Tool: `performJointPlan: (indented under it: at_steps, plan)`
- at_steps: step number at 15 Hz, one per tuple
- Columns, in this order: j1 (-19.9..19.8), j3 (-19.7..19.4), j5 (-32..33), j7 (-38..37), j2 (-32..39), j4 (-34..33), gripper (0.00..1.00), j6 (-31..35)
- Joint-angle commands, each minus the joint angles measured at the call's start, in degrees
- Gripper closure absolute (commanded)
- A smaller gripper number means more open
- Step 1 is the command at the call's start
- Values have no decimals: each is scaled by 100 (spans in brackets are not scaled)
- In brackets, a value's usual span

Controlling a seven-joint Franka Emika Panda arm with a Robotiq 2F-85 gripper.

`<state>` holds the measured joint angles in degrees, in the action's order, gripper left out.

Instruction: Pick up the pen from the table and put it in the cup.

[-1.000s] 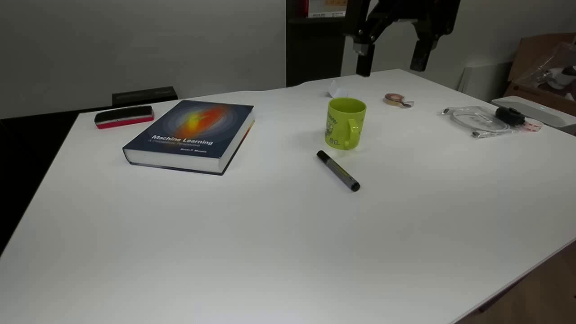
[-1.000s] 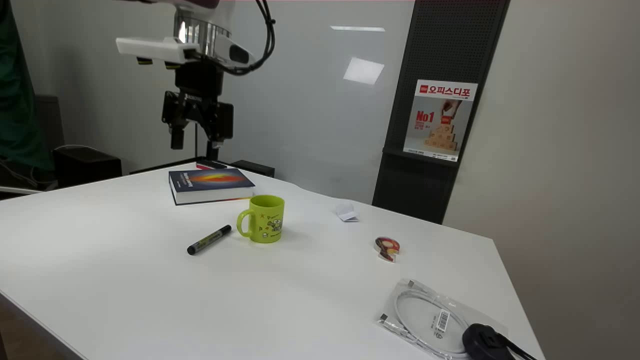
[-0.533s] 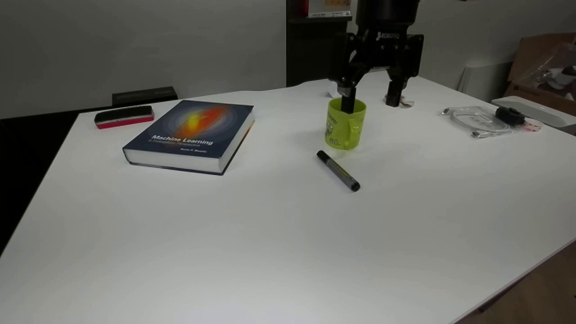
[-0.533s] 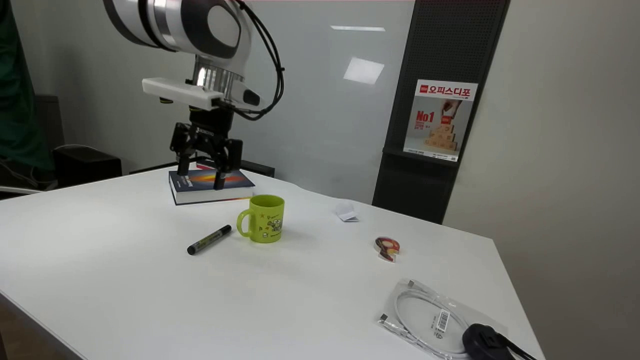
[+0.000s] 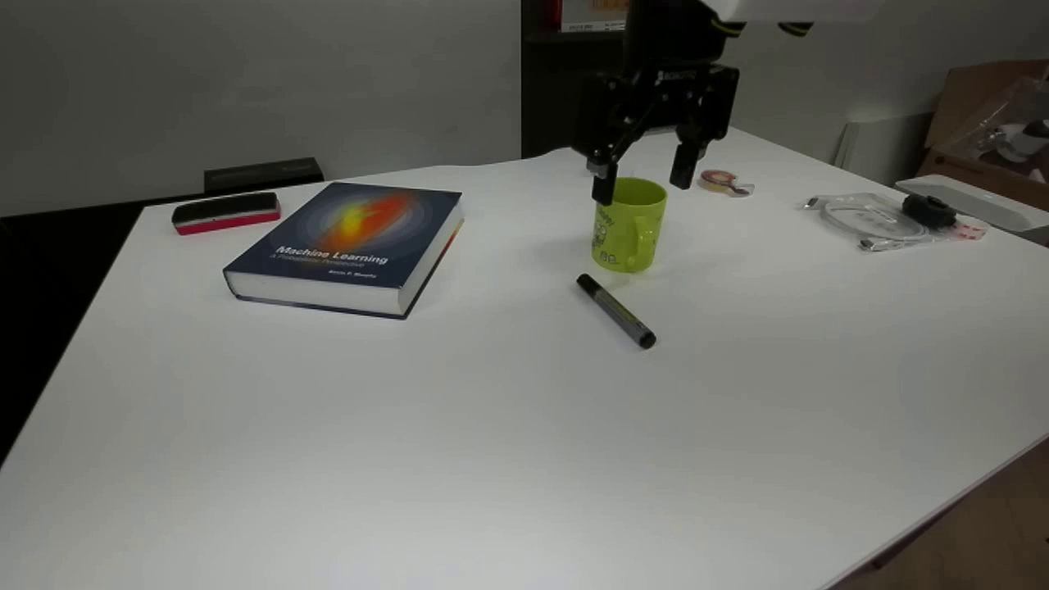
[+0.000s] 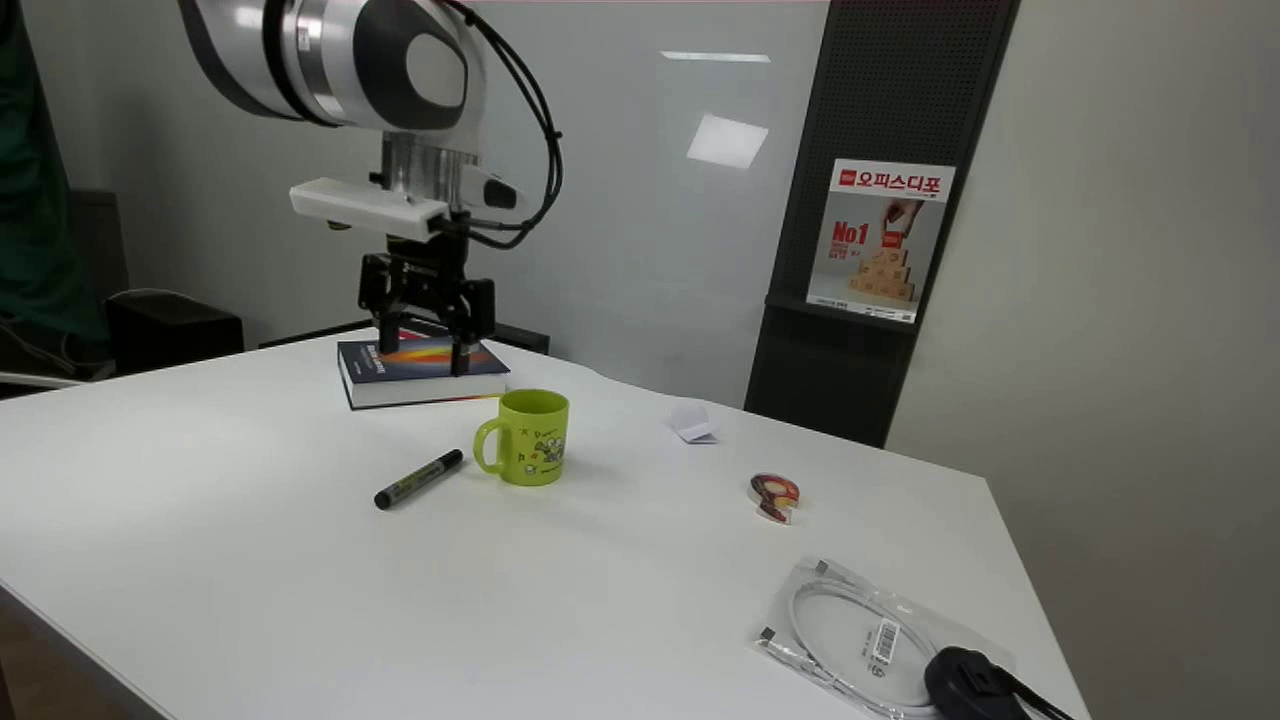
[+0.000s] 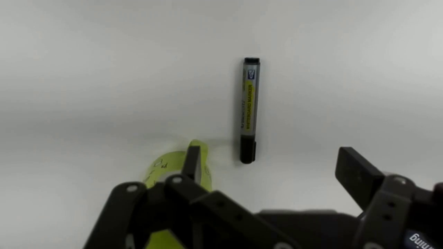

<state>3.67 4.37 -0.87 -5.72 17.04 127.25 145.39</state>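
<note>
The pen, a grey and black marker (image 5: 616, 311), lies on the white table (image 5: 410, 451) in front of the lime-green cup (image 5: 619, 233). Pen (image 6: 419, 479) and cup (image 6: 540, 440) show apart in both exterior views; the cup stands upright. My gripper (image 5: 642, 188) is open and empty, pointing down, held above the table. In the wrist view the pen (image 7: 250, 107) lies lengthwise, beyond the fingertips and left of the middle of the gap of my gripper (image 7: 270, 154). The left finger (image 7: 191, 162) covers part of the cup (image 7: 173, 159) there.
A thick dark-blue book (image 5: 352, 246) lies left of the cup, with a red-and-black flat object (image 5: 227, 213) behind it. A tape roll (image 5: 721, 182), a bagged cable (image 5: 873, 220) and a folded white paper (image 6: 692, 424) lie farther off.
My open gripper has come down and, in an exterior view, shifted left across the cup; in the last half second it moved only a little. Pen and cup have not moved.
</note>
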Motion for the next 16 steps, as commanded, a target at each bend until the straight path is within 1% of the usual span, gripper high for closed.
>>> performJointPlan:
  at_steps: [1,4,7,15,16]
  plan:
    - [224,-60,63,-248,395,34,0,695]
    - [349,-139,95,-268,725,12,0,1071]
    - [377,-219,49,-231,1038,-69,0,1297]
    - [356,-354,-36,-230,1502,-244,0,1262]
    - [358,-364,-38,-237,1535,-262,11,1250]
